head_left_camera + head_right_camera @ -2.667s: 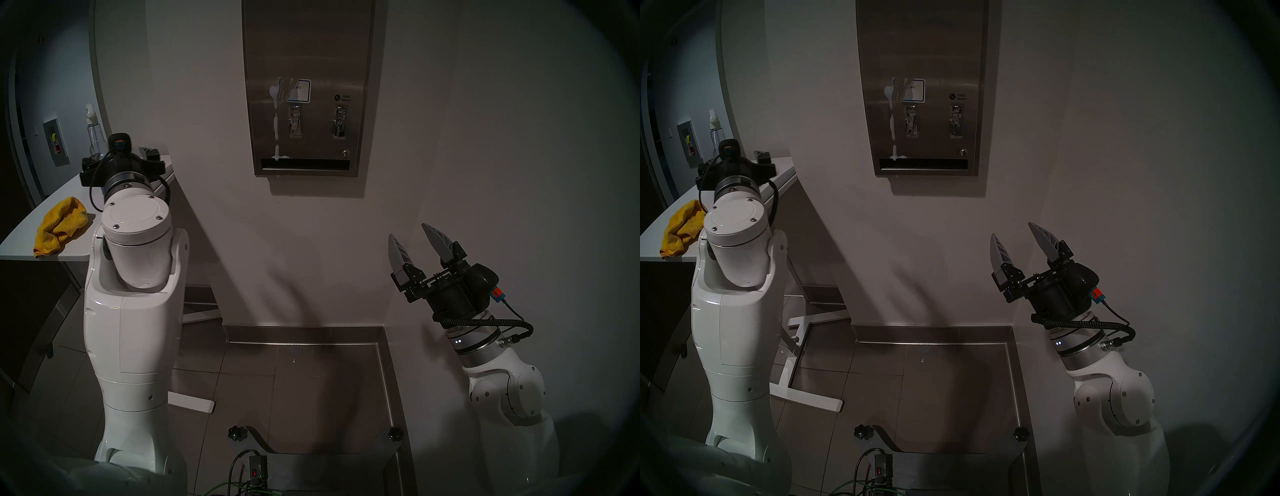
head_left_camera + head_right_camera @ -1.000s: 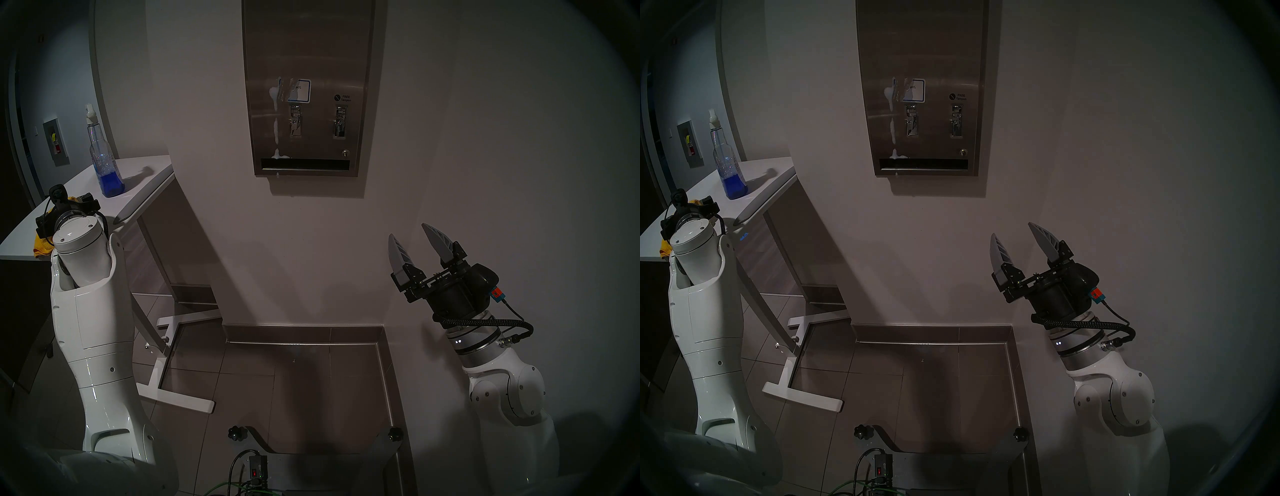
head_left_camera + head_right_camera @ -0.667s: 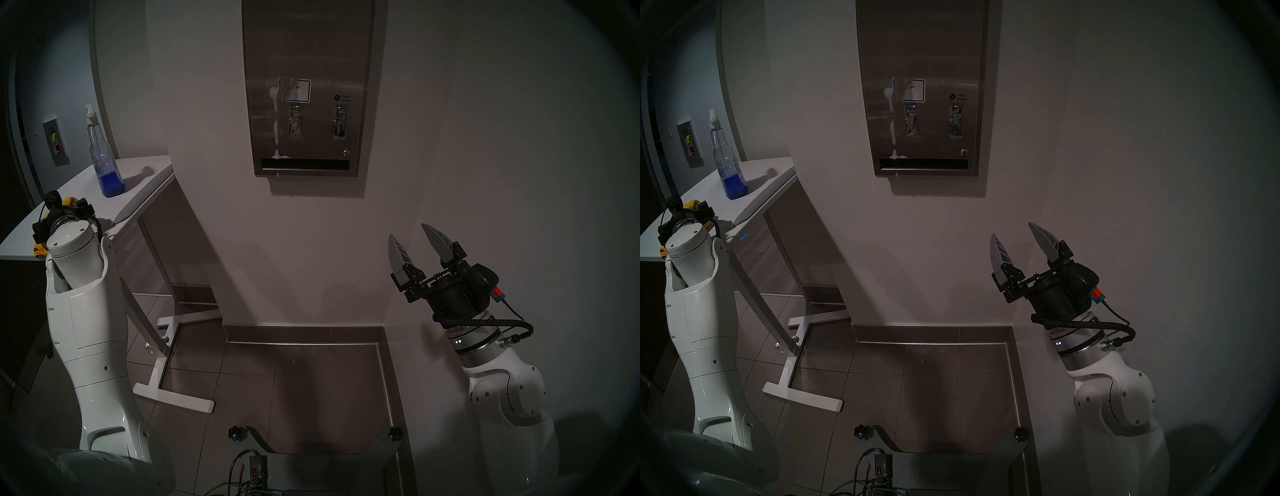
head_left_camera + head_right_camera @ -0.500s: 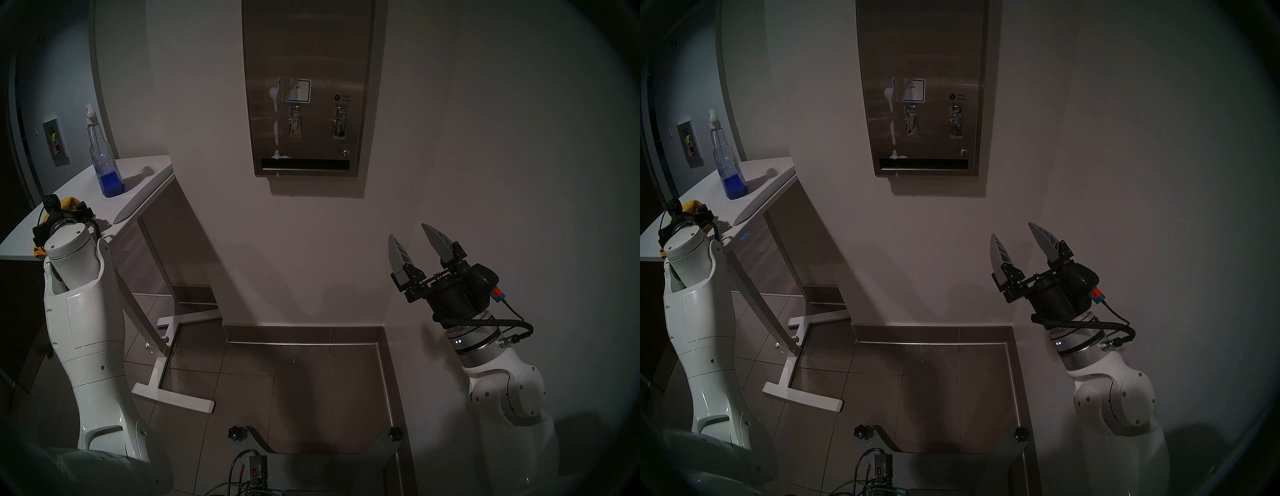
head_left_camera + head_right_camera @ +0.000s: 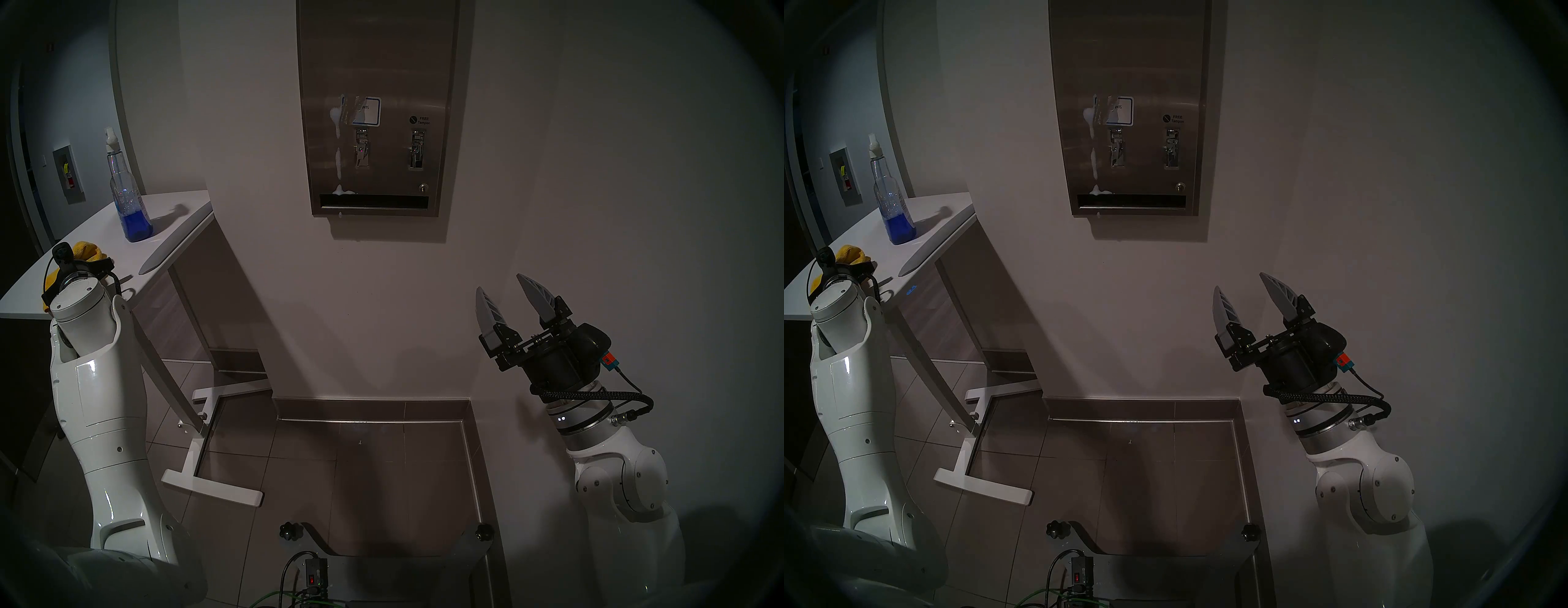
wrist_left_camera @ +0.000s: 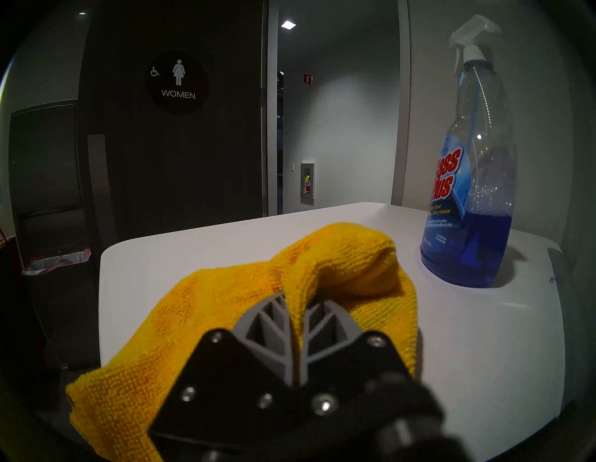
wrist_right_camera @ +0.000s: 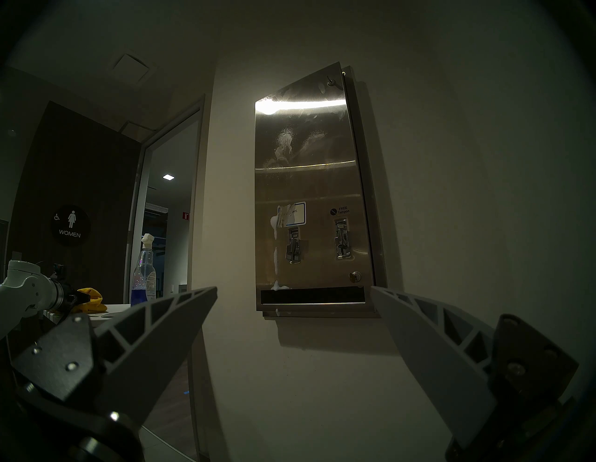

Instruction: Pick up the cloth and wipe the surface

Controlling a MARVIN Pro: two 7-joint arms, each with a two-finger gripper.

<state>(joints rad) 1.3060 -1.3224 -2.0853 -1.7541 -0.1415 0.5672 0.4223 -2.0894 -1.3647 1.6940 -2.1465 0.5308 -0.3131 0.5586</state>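
Head cams first: left gripper (image 5: 87, 260) sits low over the white table (image 5: 178, 220), fingers hidden behind the wrist from here, so I can't read the grip in this view. Yellow cloth (image 5: 87, 250) bunched on the table right at the gripper, spray bottle (image 5: 127, 199) standing further back on the same top, apart from it. Right gripper (image 5: 511, 299) hangs out in front of the wall, fingers spread wide, nothing between them. Steel dispenser panel (image 5: 377, 63) on the wall, white foam streak (image 5: 338, 157) running down its left side to the dark slot (image 5: 373, 201).

Second head eye agrees: cloth (image 5: 849, 254) at the left wrist, panel (image 5: 1129, 63) untouched.

Left wrist cam: grey fingers (image 6: 267, 326) pinched together on a raised fold of the cloth (image 6: 225, 290); rest of it drapes on the table (image 6: 451, 322), one corner past the near edge. Bottle (image 6: 474, 193) upright to the right.

Right wrist cam: fingers (image 7: 154, 329) wide apart, framing the panel (image 7: 309, 180), well clear of it
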